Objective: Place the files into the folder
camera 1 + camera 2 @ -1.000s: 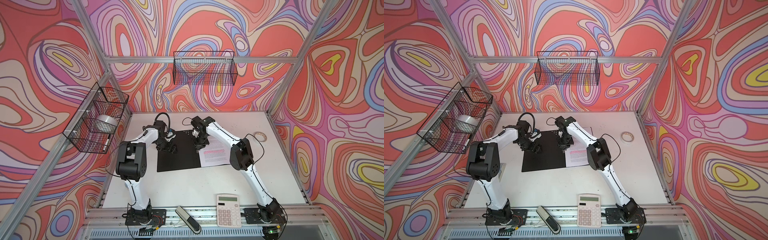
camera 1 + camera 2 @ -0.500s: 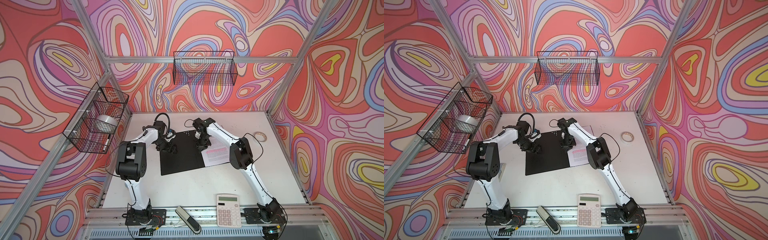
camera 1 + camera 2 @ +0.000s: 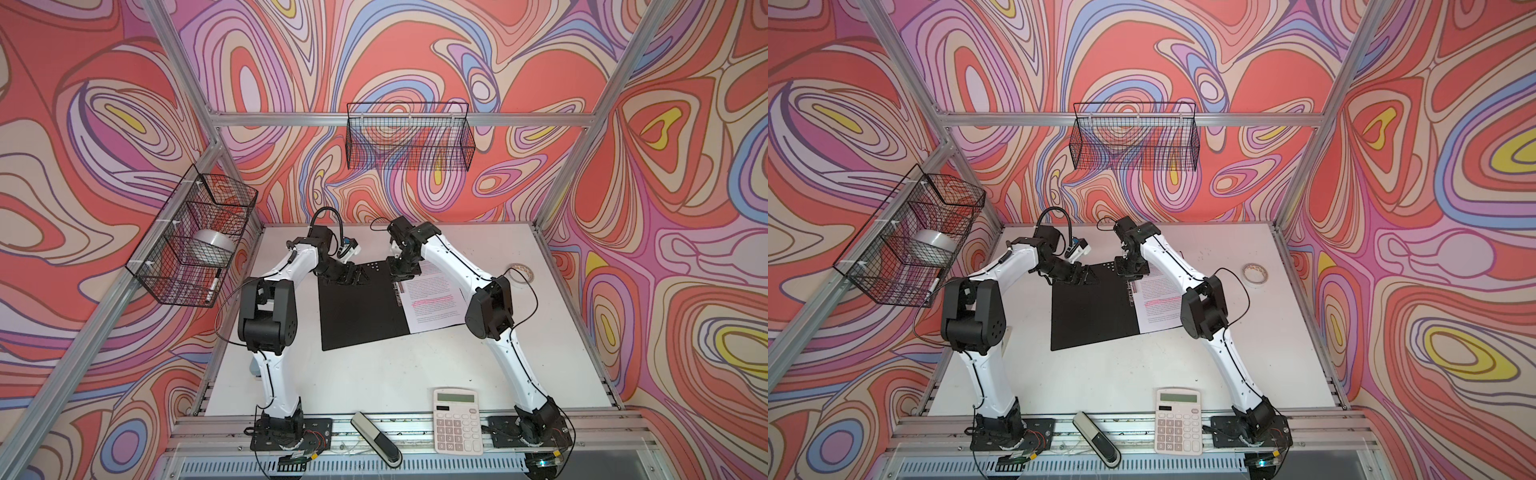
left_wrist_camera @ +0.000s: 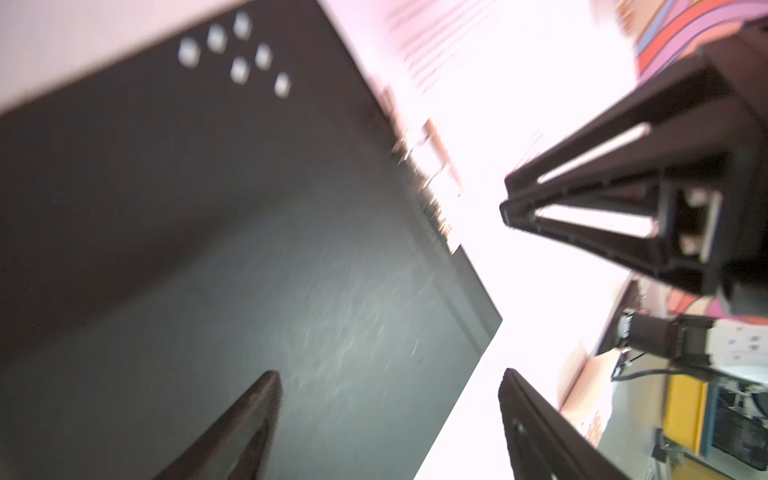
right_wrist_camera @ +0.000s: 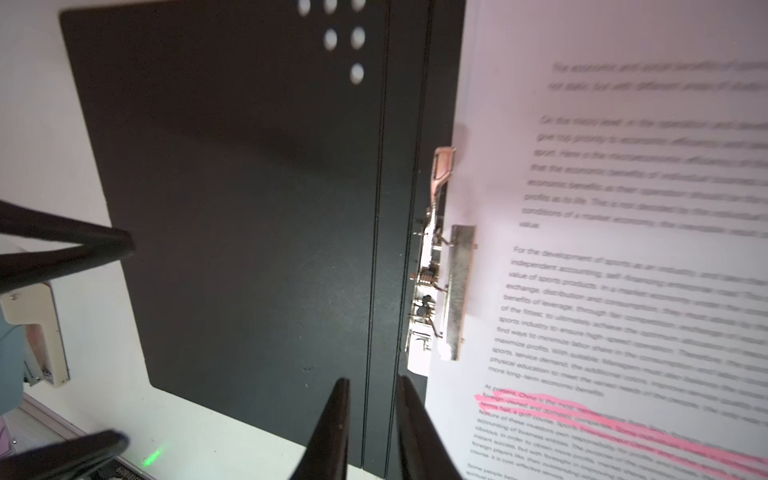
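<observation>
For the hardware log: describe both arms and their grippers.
Both the left arm and right arm have white links, bulky black joint housings, black bases and thin black cables looping outside. The left gripper and right gripper carry black, tapering fingers; the right's show cut-out triangular frames.

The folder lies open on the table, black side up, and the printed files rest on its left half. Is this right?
Not quite: the files rest on the right half of the folder, not the left, as both top views show. The left half carries no paper. The rest is correct.
</observation>
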{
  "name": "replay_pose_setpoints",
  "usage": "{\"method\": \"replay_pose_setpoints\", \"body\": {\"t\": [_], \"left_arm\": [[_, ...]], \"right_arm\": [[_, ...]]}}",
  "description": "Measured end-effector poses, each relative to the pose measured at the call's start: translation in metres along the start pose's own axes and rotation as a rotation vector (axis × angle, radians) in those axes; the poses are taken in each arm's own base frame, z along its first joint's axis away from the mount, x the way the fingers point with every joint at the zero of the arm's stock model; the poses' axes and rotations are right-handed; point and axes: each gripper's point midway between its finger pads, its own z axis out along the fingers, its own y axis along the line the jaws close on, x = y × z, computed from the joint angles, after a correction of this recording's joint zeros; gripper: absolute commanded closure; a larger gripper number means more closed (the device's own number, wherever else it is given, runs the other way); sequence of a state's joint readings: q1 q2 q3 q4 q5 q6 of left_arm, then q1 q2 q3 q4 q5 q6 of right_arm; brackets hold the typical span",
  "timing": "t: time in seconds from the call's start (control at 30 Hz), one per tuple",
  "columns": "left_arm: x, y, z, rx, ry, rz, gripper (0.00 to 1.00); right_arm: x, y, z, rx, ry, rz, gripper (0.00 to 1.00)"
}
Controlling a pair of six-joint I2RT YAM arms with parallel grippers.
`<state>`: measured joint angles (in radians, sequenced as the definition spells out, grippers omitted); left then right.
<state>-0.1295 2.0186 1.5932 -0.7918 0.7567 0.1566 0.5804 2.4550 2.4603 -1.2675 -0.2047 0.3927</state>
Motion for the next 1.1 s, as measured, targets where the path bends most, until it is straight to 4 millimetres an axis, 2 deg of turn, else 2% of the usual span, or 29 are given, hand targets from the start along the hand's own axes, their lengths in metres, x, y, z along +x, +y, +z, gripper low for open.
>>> {"method": "replay_pose_setpoints", "body": {"t": [0.1, 0.23, 0.33, 0.43, 0.73, 1.1], "left_arm": [[-0.016, -0.01, 0.021, 0.039, 0.003, 0.017, 0.18], [-0.025, -0.023, 0.06, 0.067, 0.039, 0.037, 0.18], [-0.032, -0.03, 0.086, 0.068, 0.058, 0.048, 0.18], [-0.036, -0.034, 0.101, 0.072, 0.059, 0.032, 0.19], [-0.05, -0.019, 0.113, 0.078, 0.012, -0.044, 0.19], [-0.064, -0.028, 0.126, 0.207, -0.023, -0.081, 0.19]], "right_arm": [[-0.01, -0.01, -0.023, 0.009, -0.064, 0.031, 0.79], [-0.017, -0.024, -0.047, 0.016, -0.117, 0.067, 0.79], [-0.02, -0.034, -0.053, 0.025, -0.134, 0.087, 0.79], [-0.018, -0.038, -0.05, 0.033, -0.13, 0.092, 0.79], [-0.013, -0.041, -0.042, 0.038, -0.115, 0.092, 0.8], [-0.017, -0.037, -0.064, 0.015, -0.175, 0.086, 0.8]]}}
